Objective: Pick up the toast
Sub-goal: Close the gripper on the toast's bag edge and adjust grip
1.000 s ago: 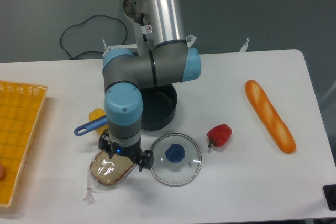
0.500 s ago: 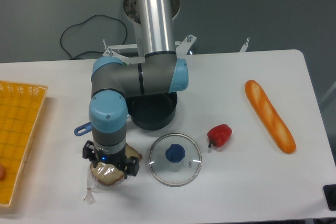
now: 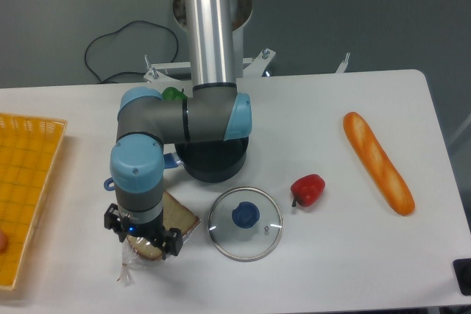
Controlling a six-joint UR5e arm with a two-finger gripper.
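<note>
A grey wall backs a white counter, with a black cable looping behind it and a yellow basket at its left edge. The UR5e arm reaches down over the front-left part of the counter, and its gripper hovers above the toast, the bagged slice lying flat near the front edge just left of the glass lid. Only the slice's right corner and a twist of clear plastic at the lower left show past the wrist. Over the last second the arm has slid steadily leftward: the gripper was over the slice's upper right edge, then its middle, and now stands over its left half, so more crust shows on the right than before. The toast itself looks to lie in roughly the same spot, which suggests it has not been lifted; the gripper seems to be settling its position for the grasp. The fingers show beneath the wrist, spread open and not closed on the bag. Behind, a black pot stands under the arm's elbow, a blue handle pokes out beside the wrist, a red pepper lies right of the lid, and a baguette lies well apart at the far right
</note>
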